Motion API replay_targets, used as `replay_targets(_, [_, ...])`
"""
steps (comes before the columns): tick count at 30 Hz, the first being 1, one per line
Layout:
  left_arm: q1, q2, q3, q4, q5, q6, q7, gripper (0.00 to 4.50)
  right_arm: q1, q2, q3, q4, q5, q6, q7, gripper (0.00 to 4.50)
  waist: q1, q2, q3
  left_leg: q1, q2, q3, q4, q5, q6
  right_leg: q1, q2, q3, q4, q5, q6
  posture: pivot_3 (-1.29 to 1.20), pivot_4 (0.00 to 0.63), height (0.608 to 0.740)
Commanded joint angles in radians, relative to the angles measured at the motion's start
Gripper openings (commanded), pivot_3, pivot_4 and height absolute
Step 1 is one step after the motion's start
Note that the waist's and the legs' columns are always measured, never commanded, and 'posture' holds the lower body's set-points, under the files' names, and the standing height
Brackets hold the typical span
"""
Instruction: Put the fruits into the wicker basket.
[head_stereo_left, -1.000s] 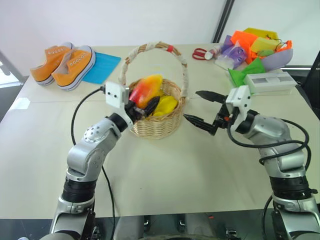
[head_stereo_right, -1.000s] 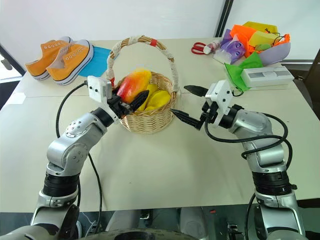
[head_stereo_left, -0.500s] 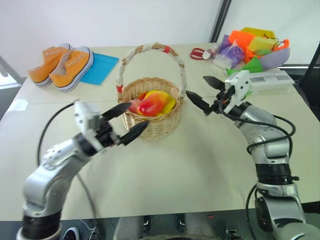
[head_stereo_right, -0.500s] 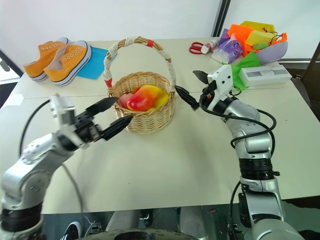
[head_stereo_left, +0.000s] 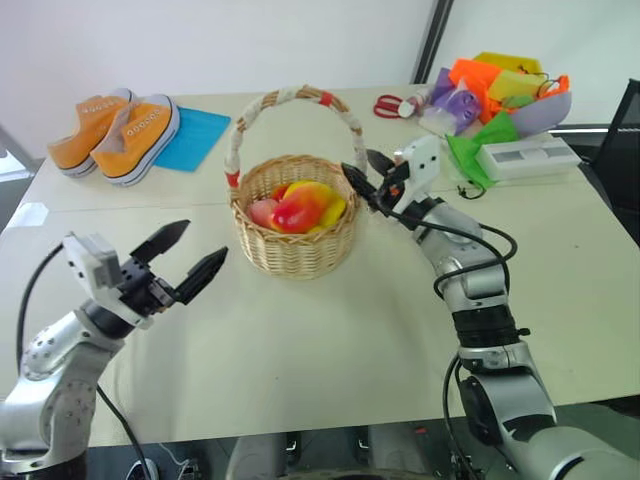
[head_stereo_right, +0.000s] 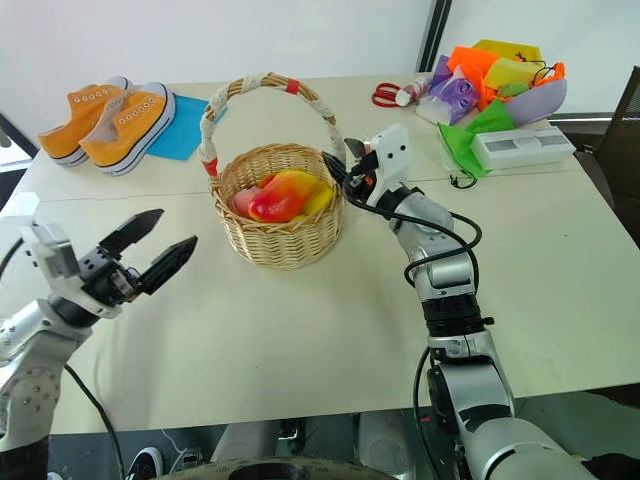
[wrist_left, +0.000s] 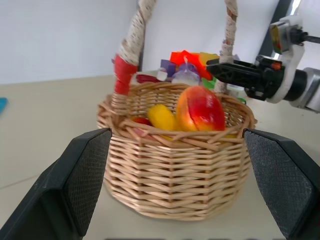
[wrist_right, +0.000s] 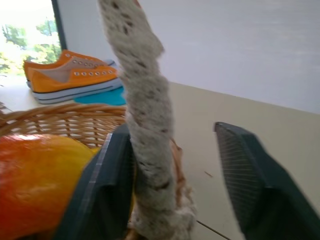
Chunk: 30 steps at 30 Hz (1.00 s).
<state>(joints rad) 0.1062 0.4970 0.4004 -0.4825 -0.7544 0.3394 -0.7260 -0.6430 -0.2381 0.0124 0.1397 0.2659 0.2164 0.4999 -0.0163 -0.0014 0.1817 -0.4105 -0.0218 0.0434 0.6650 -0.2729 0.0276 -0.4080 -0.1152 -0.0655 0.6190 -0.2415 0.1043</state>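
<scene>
The wicker basket (head_stereo_left: 292, 240) stands mid-table with its arched handle (head_stereo_left: 285, 97) upright. Inside lie the red-orange mango (head_stereo_left: 303, 206) and, beside it, the yellow lemon (wrist_left: 161, 116). My left gripper (head_stereo_left: 199, 243) hangs open and empty, well off the basket's left side and pointing at it. My right gripper (head_stereo_left: 362, 172) is at the handle's right foot. In the right wrist view the white-wrapped handle (wrist_right: 145, 120) stands between its fingers: one finger (wrist_right: 112, 185) lies against it, while the other stands clear with a gap.
Orange sneakers (head_stereo_left: 120, 125) sit on a blue sheet (head_stereo_left: 198, 135) at the far left. At the far right are a purple bowl (head_stereo_left: 545, 112) of colourful items, a white box (head_stereo_left: 525, 155) and red scissors (head_stereo_left: 392, 103).
My left gripper has drawn back from the basket to the left, open, and the mango lies inside. My right gripper has moved in to the handle's foot and narrowed around it.
</scene>
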Motion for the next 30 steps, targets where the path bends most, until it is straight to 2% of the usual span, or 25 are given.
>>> replay_targets(1, [-0.005,0.003,-0.005,-0.045,-0.017,-0.022,-0.005,4.5,-0.005,-0.032,-0.04,-0.027,0.007,-0.039,0.02,0.54,0.0,0.0,0.0,0.0,0.0,0.0,0.0,0.0,0.0,0.0,0.0,0.0,0.0,0.0,0.0,0.0,0.15,0.74])
replay_targets(2, [-0.009,0.003,-0.015,-0.041,-0.018,-0.018,-0.009,4.5,0.0,-0.051,-0.066,-0.021,0.013,-0.037,0.014,0.09,0.0,0.0,0.0,0.0,0.0,0.0,0.0,0.0,0.0,0.0,0.0,0.0,0.0,0.0,0.0,0.0,0.15,0.74])
replay_targets(3, [-0.014,0.003,-0.025,-0.038,-0.019,-0.015,-0.012,4.5,0.003,-0.068,-0.096,-0.016,0.025,-0.032,0.007,0.01,0.004,0.0,0.0,0.0,0.0,0.0,0.0,0.0,0.0,0.0,0.0,0.0,0.0,0.0,0.0,0.0,0.15,0.74])
replay_targets(7, [-0.068,-0.017,-0.099,-0.016,-0.019,-0.003,-0.013,4.5,0.03,-0.175,-0.246,0.003,0.049,-0.041,-0.044,0.01,0.024,0.0,0.0,0.0,-0.002,0.0,0.001,0.0,0.001,0.002,-0.002,0.0,-0.001,0.0,0.0,0.0,0.15,0.74])
replay_targets(11, [-0.159,-0.069,-0.22,0.029,-0.015,0.017,-0.027,4.5,0.159,-0.315,-0.439,-0.03,0.072,-0.033,-0.083,0.01,0.041,0.0,0.0,0.0,-0.003,0.0,0.001,-0.001,0.002,0.003,-0.003,0.0,-0.003,0.0,0.0,0.0,0.15,0.74])
replay_targets(14, [-0.213,-0.098,-0.29,0.08,0.007,0.014,-0.049,4.5,0.26,-0.368,-0.513,-0.086,0.083,-0.006,-0.1,0.01,0.034,0.001,0.0,-0.001,-0.002,0.003,0.0,-0.001,0.003,0.003,-0.002,0.0,-0.004,0.0,0.0,0.0,0.15,0.74])
replay_targets(19, [-0.364,-0.158,-0.452,0.232,0.103,-0.013,-0.136,4.5,0.441,-0.389,-0.654,-0.202,0.097,0.013,-0.158,0.01,0.029,0.003,-0.001,0.001,0.001,0.007,0.001,-0.001,0.004,0.003,0.003,0.0,-0.003,0.0,0.001,0.0,0.15,0.74])
replay_targets(26, [-0.43,-0.173,-0.456,0.31,0.111,-0.021,-0.197,4.5,0.524,-0.379,-0.679,-0.317,0.08,0.023,-0.233,0.01,0.028,0.004,-0.001,0.003,0.001,0.007,0.002,-0.001,0.004,0.003,0.003,0.003,0.0,0.0,0.001,0.0,0.15,0.74])
replay_targets(27, [-0.434,-0.174,-0.452,0.316,0.109,-0.018,-0.2,4.5,0.527,-0.374,-0.675,-0.331,0.078,0.015,-0.239,1.07,0.029,0.004,-0.001,0.003,0.001,0.007,0.002,-0.001,0.004,0.003,0.003,0.003,0.0,0.0,0.001,0.0,0.15,0.74])
replay_targets(28, [-0.437,-0.174,-0.45,0.322,0.112,-0.02,-0.201,4.5,0.527,-0.368,-0.671,-0.34,0.071,0.003,-0.248,1.42,0.029,0.004,-0.001,0.002,0.001,0.007,0.002,-0.001,0.004,0.003,0.003,0.003,0.0,0.0,0.001,0.0,0.15,0.74])
replay_targets(30, [-0.435,-0.177,-0.444,0.332,0.126,-0.04,-0.198,4.5,0.513,-0.343,-0.684,-0.358,0.048,-0.018,-0.313,2.46,0.029,0.003,-0.001,0.002,0.001,0.007,0.002,-0.001,0.004,0.003,0.003,0.003,-0.001,0.0,0.001,0.0,0.15,0.74])
